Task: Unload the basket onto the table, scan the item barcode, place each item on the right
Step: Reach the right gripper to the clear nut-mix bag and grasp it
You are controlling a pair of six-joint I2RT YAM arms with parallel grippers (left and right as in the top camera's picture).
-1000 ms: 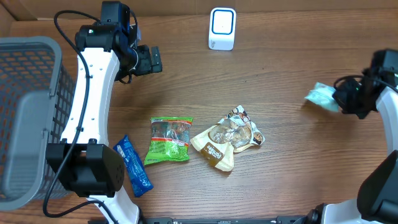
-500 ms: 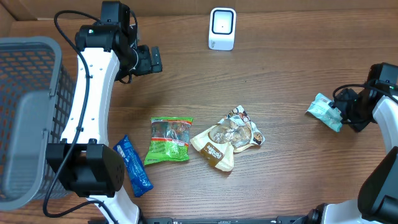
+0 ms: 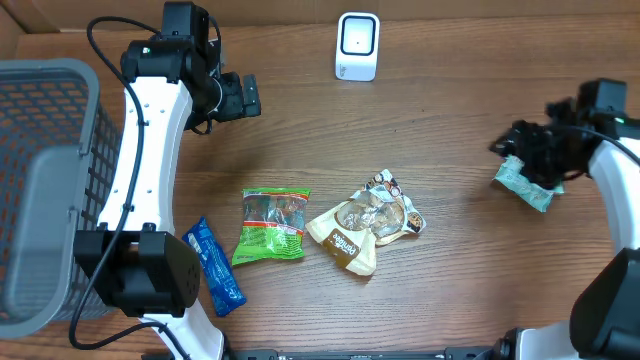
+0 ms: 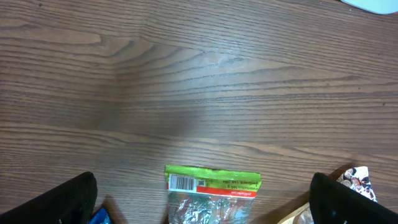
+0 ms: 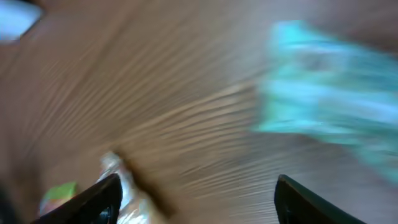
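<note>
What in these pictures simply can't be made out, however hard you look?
- Right wrist view: blur smears everything; the teal packet shows no readable print or barcode.
- Left wrist view: the bottom edge cuts off the green packet; only a sliver of the blue packet shows.
- Overhead view: the right hand overlaps the teal packet's upper part; print on the beige snack bag is too small to read.
</note>
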